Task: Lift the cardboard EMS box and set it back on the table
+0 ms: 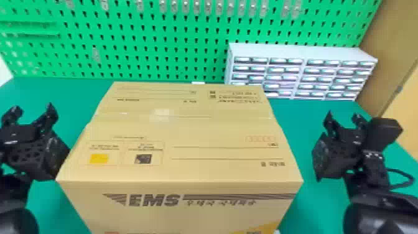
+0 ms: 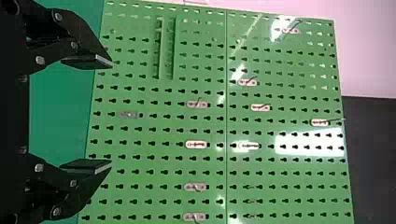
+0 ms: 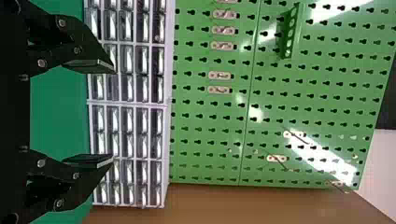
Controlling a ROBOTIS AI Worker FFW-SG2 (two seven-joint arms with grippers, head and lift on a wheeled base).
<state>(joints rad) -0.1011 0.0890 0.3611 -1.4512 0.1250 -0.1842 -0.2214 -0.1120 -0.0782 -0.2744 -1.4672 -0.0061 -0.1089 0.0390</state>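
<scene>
EMS box point(image 1: 186, 130): 1; grippers point(image 1: 343, 117): 2; drawer cabinet point(image 1: 298, 53): 1; pegboard point(image 1: 157, 39): 1; table point(image 1: 298, 115): 1

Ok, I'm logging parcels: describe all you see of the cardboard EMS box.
The tan cardboard EMS box looks closed, apparently taped along its top seam, with a yellow square and a dark one on top and dark print on its near face. It is upright between the black right gripper, apart, and the black left gripper; whether the latter touches it, or its base meets the green table, I can't tell.
</scene>
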